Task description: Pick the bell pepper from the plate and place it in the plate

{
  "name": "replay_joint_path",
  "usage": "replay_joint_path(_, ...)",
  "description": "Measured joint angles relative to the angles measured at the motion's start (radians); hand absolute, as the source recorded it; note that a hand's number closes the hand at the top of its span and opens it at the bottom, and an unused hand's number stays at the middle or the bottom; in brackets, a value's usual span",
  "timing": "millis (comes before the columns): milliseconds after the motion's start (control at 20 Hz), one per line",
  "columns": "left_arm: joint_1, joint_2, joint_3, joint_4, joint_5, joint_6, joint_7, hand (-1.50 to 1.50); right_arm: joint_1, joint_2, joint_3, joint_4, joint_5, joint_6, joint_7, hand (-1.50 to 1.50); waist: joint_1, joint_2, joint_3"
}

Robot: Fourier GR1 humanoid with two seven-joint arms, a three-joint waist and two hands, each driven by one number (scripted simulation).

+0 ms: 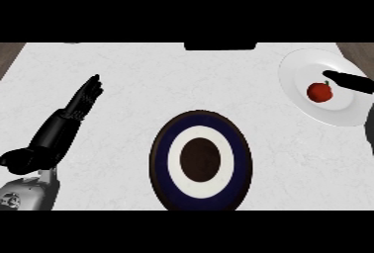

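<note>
just a glossy round red bell pepper [320, 92] on smooth white plate [306, 106].

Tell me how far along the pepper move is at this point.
Nothing is finished: the bell pepper lies on the white plate at the right. In hand: the right robot hand reaches over that plate, fingertips beside the pepper, not closed on it. Left to do: grasp, lift and set it on the dark-rimmed plate in the middle. The left robot hand rests open at the left.
</note>
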Motion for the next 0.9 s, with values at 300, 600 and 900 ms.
replay_joint_path(300, 0.031, 0.015, 0.029, -0.025, 0.014, -0.025, 0.007, 0.0, 0.2, -0.033, -0.047, -0.224, -0.134, 0.179, 0.001, -1.5, -0.005, -0.003, -0.001)
replay_joint_path(600, 0.036, -0.018, 0.016, -0.018, -0.021, -0.023, -0.006, 0.0, 0.403, -0.052, -0.069, -0.476, -0.222, 0.287, 0.068, -1.5, 0.0, 0.0, -0.001)
replay_joint_path(900, 0.019, -0.03, 0.033, -0.023, -0.027, -0.045, 0.01, 0.0, 0.546, -0.078, -0.103, -0.611, -0.286, 0.375, 0.1, -1.5, 0.006, 0.002, -0.001)
